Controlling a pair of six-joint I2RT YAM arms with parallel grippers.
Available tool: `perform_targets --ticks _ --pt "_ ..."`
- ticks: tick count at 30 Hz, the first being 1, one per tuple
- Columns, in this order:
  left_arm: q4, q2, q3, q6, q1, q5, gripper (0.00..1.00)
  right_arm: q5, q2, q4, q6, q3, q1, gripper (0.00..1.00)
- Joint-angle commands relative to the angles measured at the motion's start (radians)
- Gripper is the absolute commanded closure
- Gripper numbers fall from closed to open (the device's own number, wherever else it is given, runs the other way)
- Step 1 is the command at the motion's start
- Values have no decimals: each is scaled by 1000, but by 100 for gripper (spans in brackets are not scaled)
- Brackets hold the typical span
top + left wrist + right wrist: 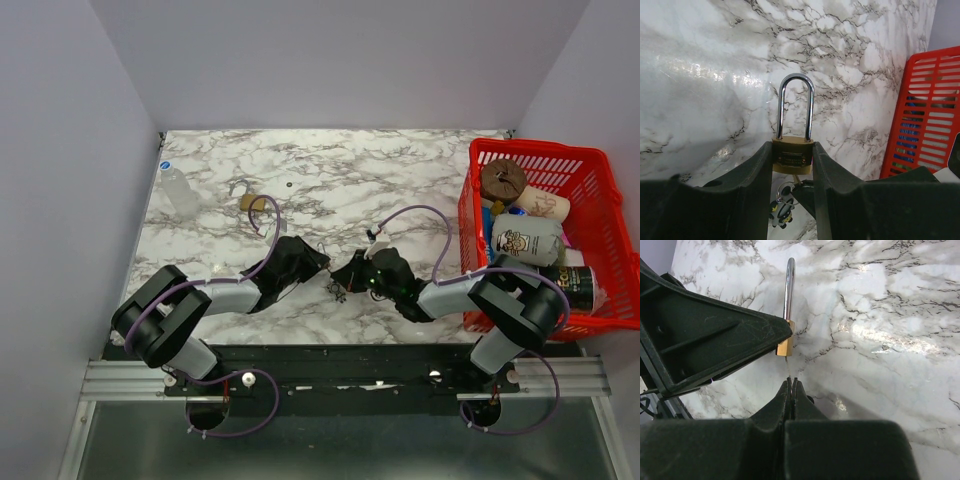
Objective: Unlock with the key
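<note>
The padlock [792, 159] hangs above the marble table [400, 180], clamped by its brass body between the two fingers of the left gripper [792, 146]. The fingers press on the body's left and right sides. The steel shackle [796, 76] stands upright above the fingertips, and both of its legs are seated in the body.

Directly below the padlock, the key [788, 369] runs as a thin blade from the underside of the brass body down into the right gripper [791, 382]. That gripper's fingers are pressed almost flat together around the key's lower end, leaving only a slit between them. Their tips stop just short of the padlock's bottom face. In the right wrist view the padlock appears edge-on, half hidden behind one of the left gripper's fingers.

A key ring [781, 192] with small tags dangles just under the padlock, beside the right fingertip.

From above, the two grippers meet tip to tip at the padlock, the left [318, 265] on its left and the right [352, 272] on its right. A red basket [610, 180] holding cans and cups stands well to the right of the padlock.
</note>
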Motion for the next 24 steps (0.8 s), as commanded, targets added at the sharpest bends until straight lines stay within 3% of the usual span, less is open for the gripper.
perform_targets --ticks 1,24 --pt "50 9 -8 -16 -2 6 100 88 24 54 -26 24 5 99" --pt "103 49 -23 -67 -2 22 100 154 13 117 -35 0 5 99"
